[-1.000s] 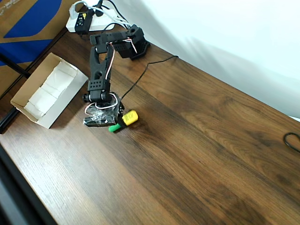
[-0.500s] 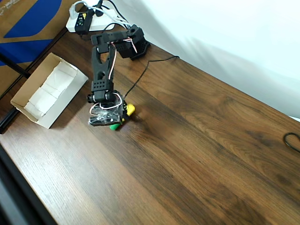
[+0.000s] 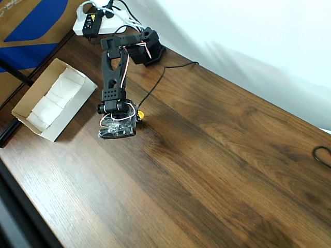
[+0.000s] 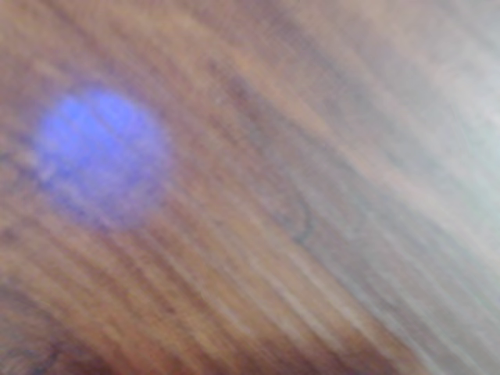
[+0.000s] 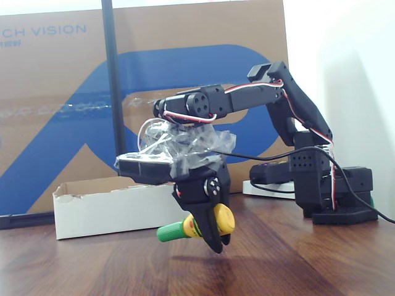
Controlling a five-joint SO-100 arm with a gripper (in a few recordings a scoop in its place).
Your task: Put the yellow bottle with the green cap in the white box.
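Gripped since a second ago: the yellow bottle with the green cap (image 5: 203, 226) is still on the wood, and the arm has drawn back toward its base.

One gripper (image 5: 207, 229), fingers closed tight on the one bottle, holds it level on the table (image 5: 296, 265), with the tapering green cap pointing left in the fixed view and the rounded yellow end to the right; from overhead just a yellow sliver (image 3: 140, 114) peeks out beside the wrist. The black plastic arm (image 3: 114, 77) carries crinkled clear wrap and white wires. One white box (image 3: 50, 99), shallow cardboard with tan walls and white paper lining, sits apart to the left in the overhead view. Dark-grained wood planks show blurred in the wrist view.
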